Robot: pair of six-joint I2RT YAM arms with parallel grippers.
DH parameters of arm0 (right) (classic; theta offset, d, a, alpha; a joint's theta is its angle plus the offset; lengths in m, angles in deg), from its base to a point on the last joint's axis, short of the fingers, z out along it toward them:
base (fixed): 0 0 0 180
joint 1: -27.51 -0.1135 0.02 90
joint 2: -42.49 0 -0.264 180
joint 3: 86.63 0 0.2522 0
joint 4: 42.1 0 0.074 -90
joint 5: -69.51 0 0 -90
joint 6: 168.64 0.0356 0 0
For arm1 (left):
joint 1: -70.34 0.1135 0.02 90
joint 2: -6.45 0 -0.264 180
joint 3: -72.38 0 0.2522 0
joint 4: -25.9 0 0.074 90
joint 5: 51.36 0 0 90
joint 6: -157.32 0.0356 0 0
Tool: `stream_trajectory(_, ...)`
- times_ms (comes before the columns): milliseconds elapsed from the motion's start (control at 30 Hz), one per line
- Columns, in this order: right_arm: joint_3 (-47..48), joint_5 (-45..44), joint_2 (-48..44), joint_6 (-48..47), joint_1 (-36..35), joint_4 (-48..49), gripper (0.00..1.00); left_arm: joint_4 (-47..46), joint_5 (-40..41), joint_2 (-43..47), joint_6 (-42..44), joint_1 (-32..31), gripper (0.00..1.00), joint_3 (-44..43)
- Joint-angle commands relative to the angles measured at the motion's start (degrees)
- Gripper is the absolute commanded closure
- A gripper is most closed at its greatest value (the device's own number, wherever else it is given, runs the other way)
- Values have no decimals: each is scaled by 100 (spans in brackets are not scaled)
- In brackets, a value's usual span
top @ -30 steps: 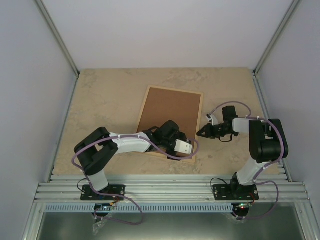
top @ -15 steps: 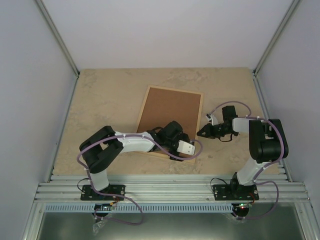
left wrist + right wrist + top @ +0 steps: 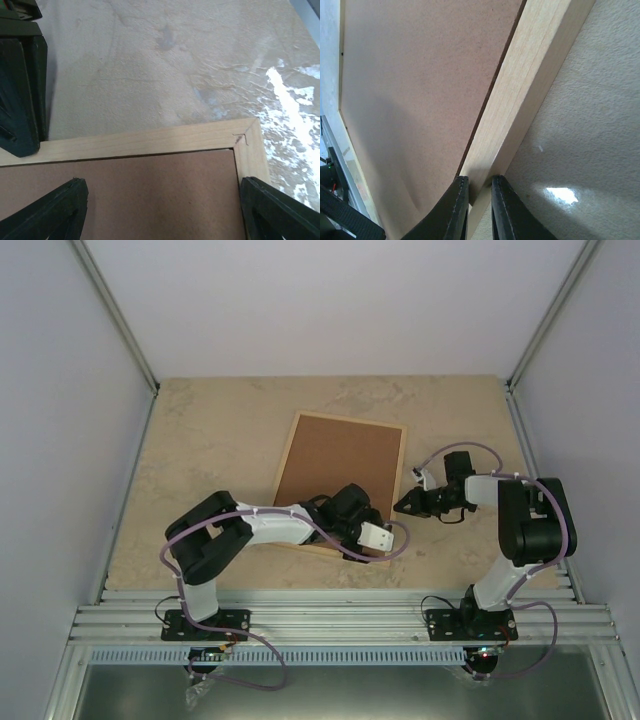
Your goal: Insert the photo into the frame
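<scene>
Jaws of right gripper (image 3: 479, 186) pinch pale wooden frame (image 3: 540, 75)

Pale wood frame (image 3: 150, 142), matt fibreboard backing (image 3: 150, 190)

Left arm (image 3: 268, 524) reaches forward, left fingers (image 3: 21, 100) spread wide; right arm (image 3: 522, 512) bends inward, right fingers (image 3: 507, 216) pinched.

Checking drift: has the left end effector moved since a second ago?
Yes: the left end effector shifted slightly right, toward the unmoved frame's near right corner.
</scene>
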Motion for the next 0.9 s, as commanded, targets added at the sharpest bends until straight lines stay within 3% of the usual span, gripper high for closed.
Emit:
stream_trajectory(0,-98,-1014,245,-75,-19,-161,85,-65,434,-206,19,-49,16,-131)
stream_trajectory(367,-97,-1127,266,-72,-45,-253,86,-1102,1325,71,-297,-42,27,-13)
stream_trajectory(467,-97,-1117,213,-72,-40,-248,87,-632,824,117,-299,176,25,-183)
stream_trajectory(600,-120,-851,-6,-194,-49,-211,86,800,3,248,-388,574,23,-625)
stream_trajectory(867,31,133,-1154,-943,-130,-401,68,1637,-574,1514,-729,1467,20,101)
